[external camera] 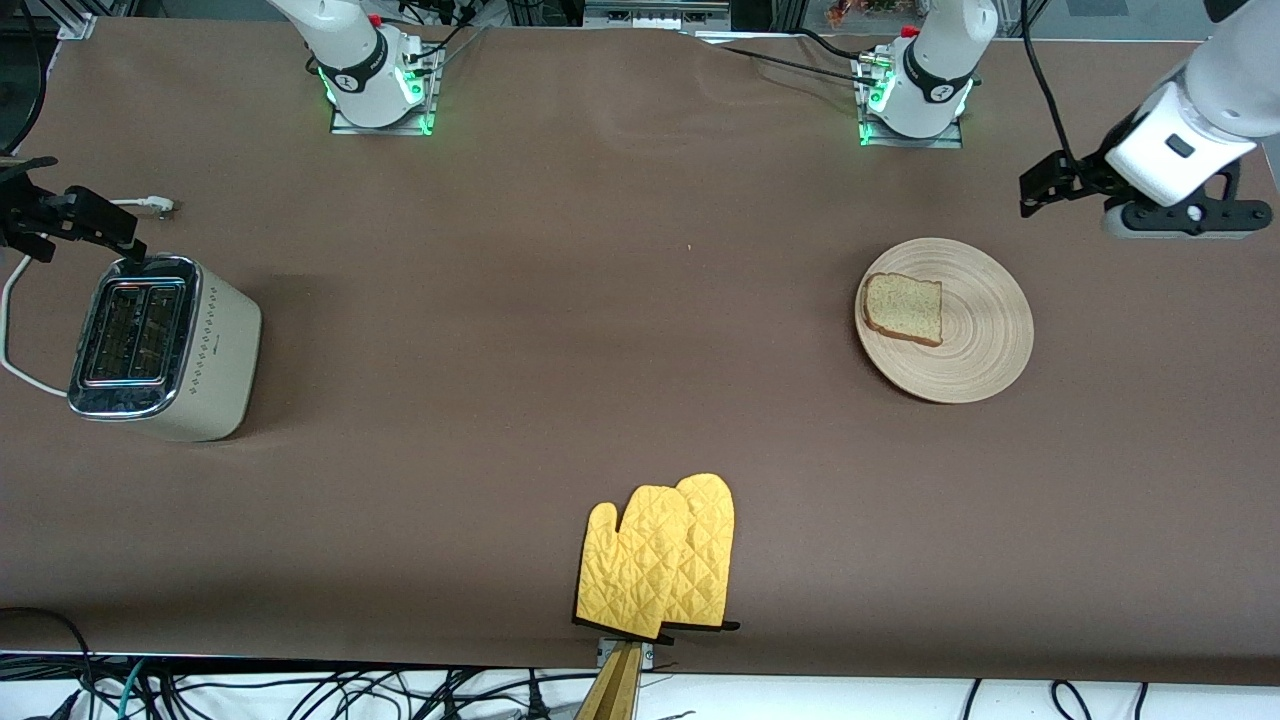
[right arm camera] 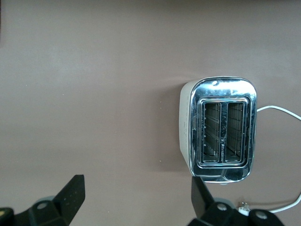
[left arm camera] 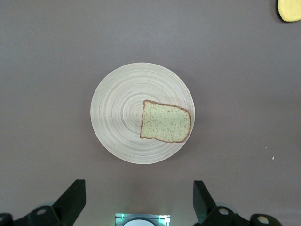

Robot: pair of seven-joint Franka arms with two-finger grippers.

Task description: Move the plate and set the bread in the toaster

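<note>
The pale wooden plate (external camera: pixel 975 340) lies toward the left arm's end of the table, with the slice of bread (external camera: pixel 905 309) flat on it, off-centre. My left gripper (external camera: pixel 1050 185) hangs open and empty high above the table, beside the plate. Its wrist view looks straight down on the plate (left arm camera: pixel 122 117) and bread (left arm camera: pixel 165 122), with the left gripper (left arm camera: pixel 139 200) spread wide. The cream toaster (external camera: pixel 160 345) stands at the right arm's end, both slots empty. My right gripper (external camera: pixel 85 245) hovers open over the table just beside the toaster (right arm camera: pixel 222 127), with nothing between the right gripper's (right arm camera: pixel 138 197) fingers.
Two yellow oven mitts (external camera: pixel 660 558) lie at the table's edge nearest the front camera, midway between the arms. The toaster's white cord (external camera: pixel 15 330) loops out beside it, its plug (external camera: pixel 155 205) loose on the brown cloth.
</note>
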